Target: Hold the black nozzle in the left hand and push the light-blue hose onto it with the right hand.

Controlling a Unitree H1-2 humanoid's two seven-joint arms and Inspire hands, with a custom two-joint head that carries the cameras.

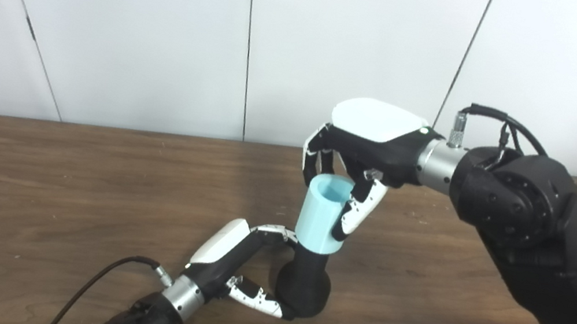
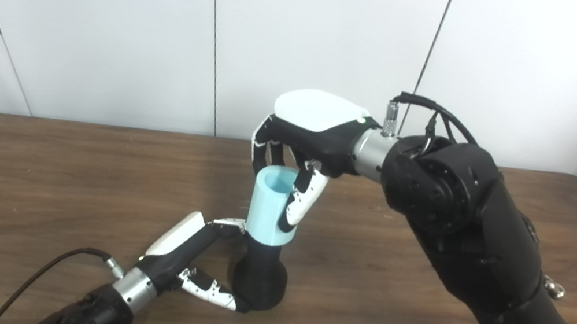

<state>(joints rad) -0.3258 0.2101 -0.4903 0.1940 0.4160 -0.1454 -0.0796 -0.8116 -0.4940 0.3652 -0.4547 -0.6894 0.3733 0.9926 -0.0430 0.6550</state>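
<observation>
Under right robot hand point(image 1: 370, 146), light-blue hose point(image 1: 321, 214), black nozzle point(image 1: 304, 285)

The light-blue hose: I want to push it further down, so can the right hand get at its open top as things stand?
Probably yes. The right hand already grips the light-blue hose from above, fingers down both sides, and nothing covers its open top. The left hand holds only the black nozzle below, clear of the way.
</observation>
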